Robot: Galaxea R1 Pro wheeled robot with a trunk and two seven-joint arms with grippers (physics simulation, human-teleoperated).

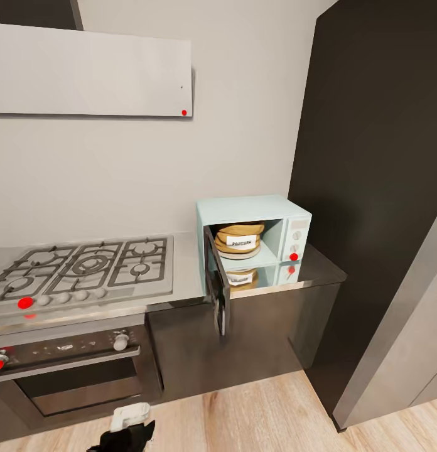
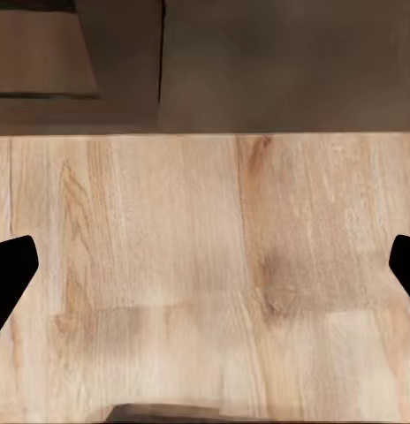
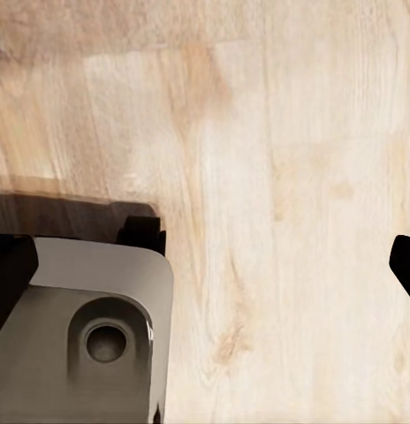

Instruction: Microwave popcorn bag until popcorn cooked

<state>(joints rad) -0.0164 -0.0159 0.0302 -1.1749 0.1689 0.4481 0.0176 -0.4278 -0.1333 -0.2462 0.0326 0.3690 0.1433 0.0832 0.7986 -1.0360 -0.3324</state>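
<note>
Microwave (image 1: 253, 210): mint-blue box sitting on the counter (image 1: 319, 267), right of the hob (image 1: 86, 267) and up against the wall. Door (image 1: 217, 282) is swung wide open toward the room, hanging out past the counter edge.

Inside the microwave: the bag (image 1: 239, 239) is in there, on the round plate, white label facing out. Looks like it fills most of the width. Can't tell from here if there's any popcorn in it, the rolled rim hides the top.

Counter: glossy enough that you get a mirror image of the bag and the red knob dot just below the microwave.

Oven (image 1: 74, 367): black built-in under the hob, door closed, knobs along the top strip.

Left gripper (image 2: 205, 265): wrist view has the two dark fingertips way out at opposite edges, so it's spread wide with nothing between, just wood floor (image 2: 205, 283) below and dark cabinet fronts further off.

Right gripper (image 3: 205, 265): same deal, fingers far apart, nothing held. It's over the floor, with a grey piece of the robot's base (image 3: 90, 327) next to it.

Head view bottom edge: a bit of black and white robot arm (image 1: 127, 427) low down near the oven.
</note>
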